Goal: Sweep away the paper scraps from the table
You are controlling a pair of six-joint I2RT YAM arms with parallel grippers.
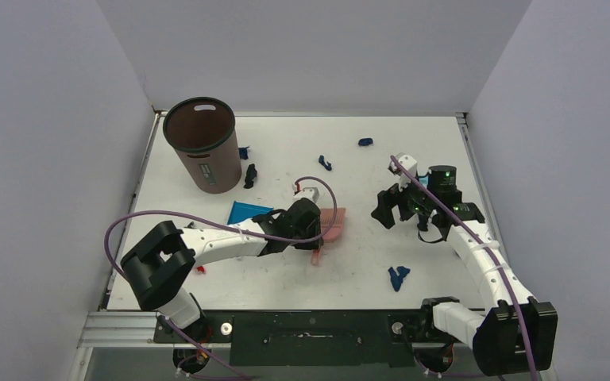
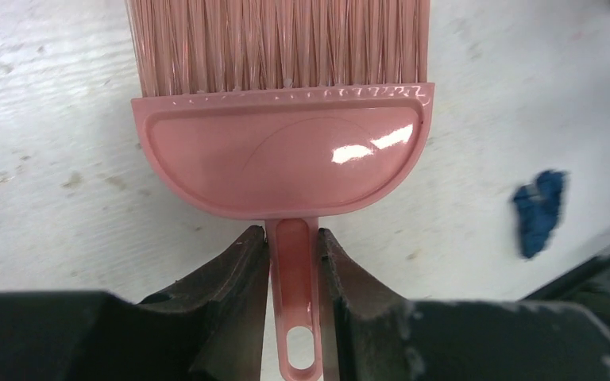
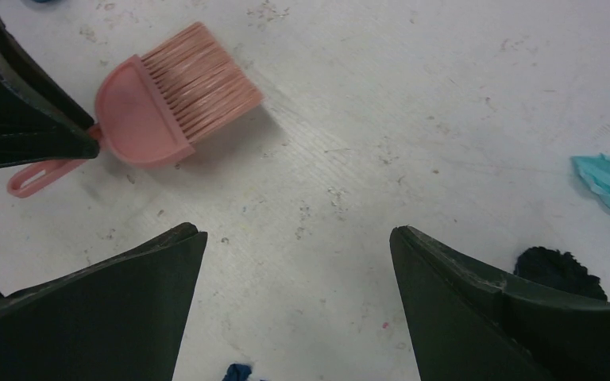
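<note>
Grey walls enclose a large white scuffed bench (image 1: 349,270), across which small crumpled navy-blue paper scraps (image 1: 398,276) are scattered: one at lower right of the overhead view, others toward upper centre and beside a dark brown cylindrical bin (image 1: 203,147). A pink plastic brush (image 2: 286,159) is pinched by its thin handle in the left hand (image 2: 294,242). The right hand (image 3: 298,234) is spread wide, empty. Bristles should be pressed flat and each scrap drawn toward the bright blue plastic dustpan (image 1: 248,211), left of centre.
</note>
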